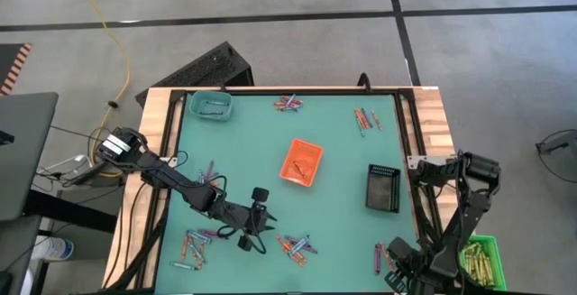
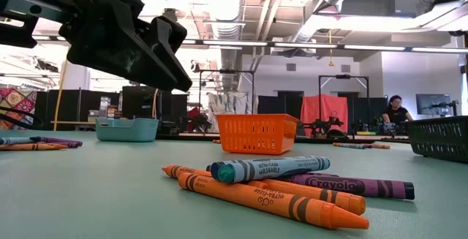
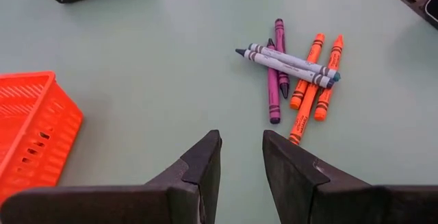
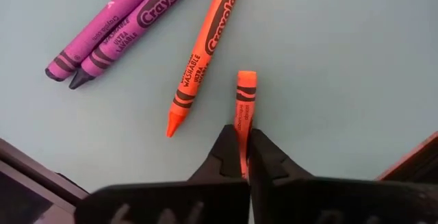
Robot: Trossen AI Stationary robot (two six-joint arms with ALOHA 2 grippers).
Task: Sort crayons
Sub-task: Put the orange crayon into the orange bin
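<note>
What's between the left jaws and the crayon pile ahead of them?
Nothing: in the left wrist view, bare green mat separates the left gripper from the crayon pile. The orange basket sits off to one side.

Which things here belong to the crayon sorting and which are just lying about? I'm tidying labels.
Job: thin wax crayons; orange mesh plastic basket; teal plastic tray; black mesh bin; right tool shut on an orange crayon.
Lying about: green bin of yellow-olive sticks; yellow cable.

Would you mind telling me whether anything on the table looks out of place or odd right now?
Nothing looks damaged. The crayons lie loose in mixed-colour clusters across the green mat, such as the crossed pile ahead of the left gripper. The right gripper is shut on an orange crayon.
</note>
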